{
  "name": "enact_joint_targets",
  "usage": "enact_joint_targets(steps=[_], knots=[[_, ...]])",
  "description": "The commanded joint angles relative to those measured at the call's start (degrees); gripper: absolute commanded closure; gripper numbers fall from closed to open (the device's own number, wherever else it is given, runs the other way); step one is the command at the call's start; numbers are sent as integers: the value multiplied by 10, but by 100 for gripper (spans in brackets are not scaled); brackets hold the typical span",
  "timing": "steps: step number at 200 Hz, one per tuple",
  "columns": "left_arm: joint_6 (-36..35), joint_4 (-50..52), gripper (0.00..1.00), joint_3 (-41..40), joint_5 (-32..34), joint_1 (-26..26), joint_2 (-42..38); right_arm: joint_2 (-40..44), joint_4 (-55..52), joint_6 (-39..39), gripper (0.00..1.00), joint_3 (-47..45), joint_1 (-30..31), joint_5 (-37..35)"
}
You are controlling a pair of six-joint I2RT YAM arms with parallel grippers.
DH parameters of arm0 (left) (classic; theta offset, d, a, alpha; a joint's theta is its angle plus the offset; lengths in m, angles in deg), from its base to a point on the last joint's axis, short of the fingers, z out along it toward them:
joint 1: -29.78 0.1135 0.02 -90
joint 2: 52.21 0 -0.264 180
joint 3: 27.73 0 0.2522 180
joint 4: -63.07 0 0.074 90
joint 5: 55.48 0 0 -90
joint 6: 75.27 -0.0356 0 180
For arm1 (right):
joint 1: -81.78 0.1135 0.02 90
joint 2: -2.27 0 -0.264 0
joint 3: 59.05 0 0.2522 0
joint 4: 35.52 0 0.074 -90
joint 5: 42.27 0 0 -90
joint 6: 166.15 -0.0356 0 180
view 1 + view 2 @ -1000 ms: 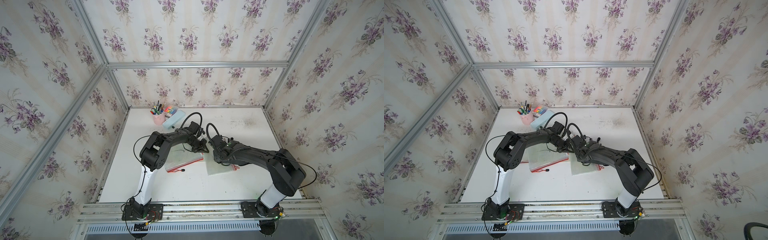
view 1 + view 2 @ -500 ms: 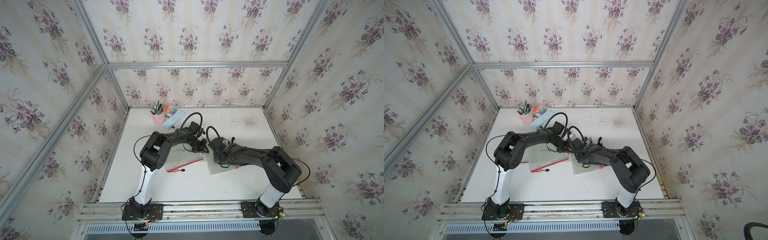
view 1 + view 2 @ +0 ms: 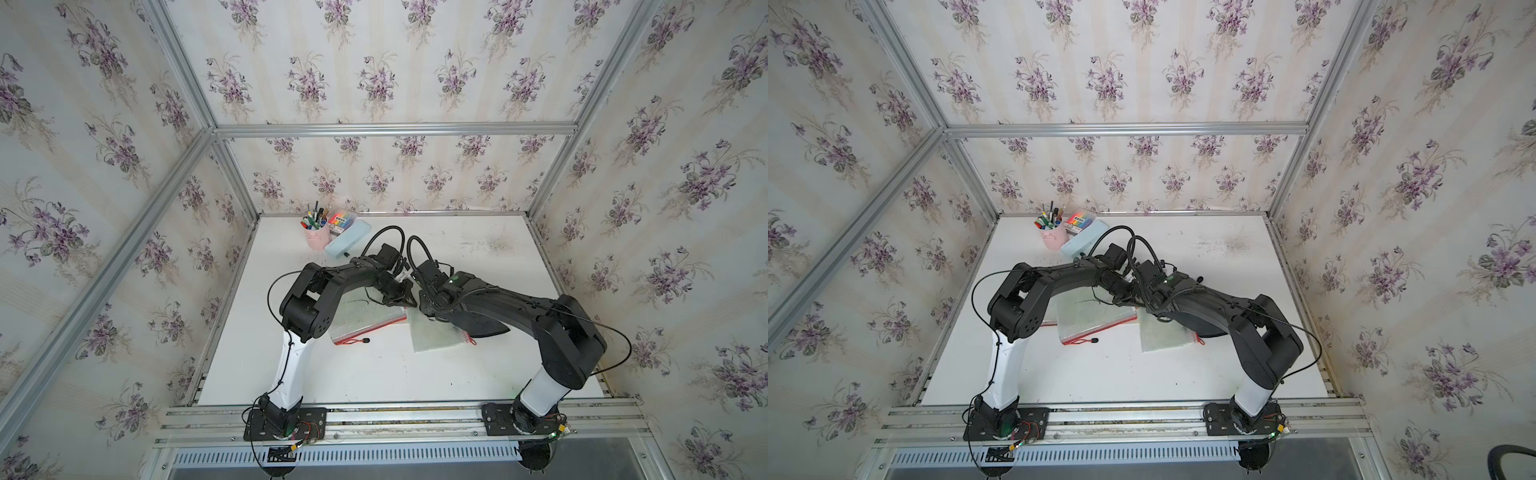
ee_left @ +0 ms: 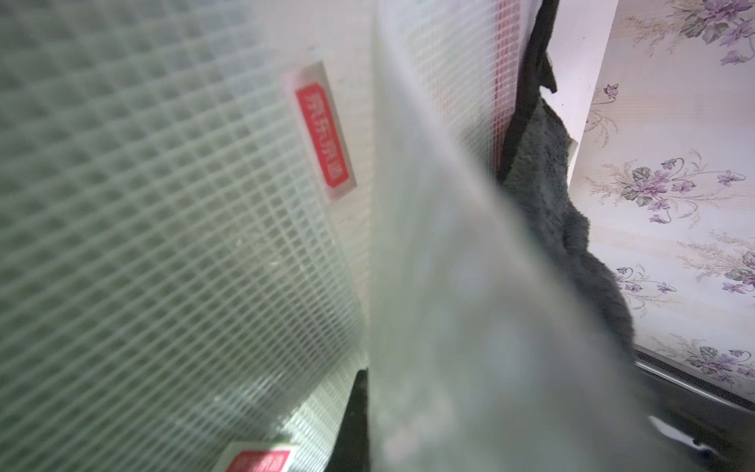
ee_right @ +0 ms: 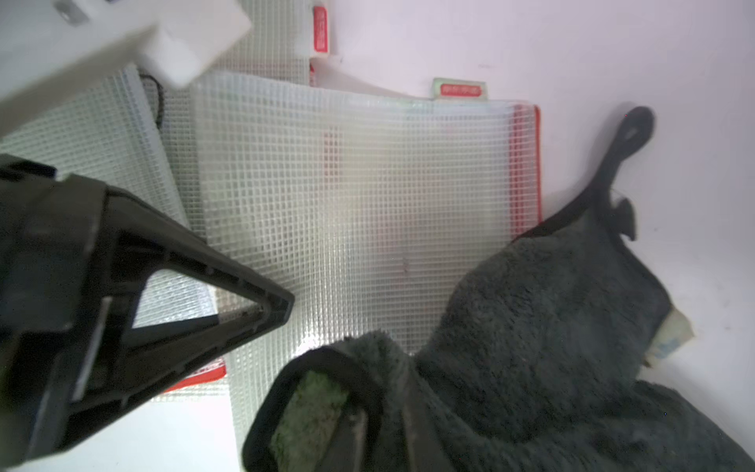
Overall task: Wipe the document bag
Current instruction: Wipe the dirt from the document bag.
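Left fingers (image 5: pixel 241 278) pinch shut on a raised, see-through edge of mesh. We take it for the left edge of the right document bag, but we cannot be sure, as the left wrist view shows only a blurred sheet close to the lens. Right fingers (image 5: pixel 355 429) stand narrow and are half buried in the dark grey cloth (image 5: pixel 551 327) they hold, with its green side showing at the fold. The cloth spreads over the right part of the right document bag (image 3: pixel 432 338) and covers a stretch of its red zip.

We see both bags lying mid-desk, just beside each other with their edges meeting below the two wrists. The left bag's red zip runs along its near edge, with a red pull cord with a black end trailing from it. At the far left of the desk (image 3: pixel 374 374) stand a pink pen cup (image 3: pixel 316 240), a marker pack (image 3: pixel 341 218) and a pale blue case (image 3: pixel 348 245), well apart from both bags.
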Motion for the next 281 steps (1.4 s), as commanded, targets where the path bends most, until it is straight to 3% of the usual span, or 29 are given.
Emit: enact_joint_targets(steps=[1, 21, 41, 61, 92, 96, 128, 154, 192, 215, 228, 239, 254, 281], knots=[[-7, -1, 100, 3, -2, 0, -1, 6, 7, -12, 83, -29, -17, -8], [-8, 1, 100, 3, -3, 0, 0, 61, 32, -13, 67, -99, -73, 17], [-8, -1, 100, -2, -1, 1, -3, 108, 42, -7, 38, -153, -136, 55], [-6, -5, 100, -3, -4, 1, 0, 116, 46, 2, 20, -181, -148, 88], [-5, -5, 100, 0, -5, 1, 4, 69, 48, -10, 7, -186, -149, 95], [-5, -5, 100, 1, -5, 1, 4, 63, 49, -11, 1, -185, -150, 91], [-9, 0, 100, 0, -2, 1, 2, 53, 53, -14, 0, -199, -201, 93], [-11, 3, 100, -2, 2, 0, -1, 91, 50, -11, 6, -216, -239, 101], [-14, 5, 100, 0, 3, 1, 1, 108, -2, 3, 15, -210, -245, 66], [-13, 5, 100, 4, 2, 1, 4, 101, -12, 15, 39, -217, -254, 56], [-13, 5, 100, 5, 2, 1, 4, 104, -20, 22, 68, -212, -256, 43], [-12, 5, 100, 5, 2, 1, 5, 118, -21, 35, 83, -200, -256, 44], [-11, 4, 100, 5, 1, 2, 5, 146, -24, 44, 93, -170, -255, 71], [-13, 5, 100, 3, 0, 1, 3, 193, -44, 44, 96, -66, -222, 153]])
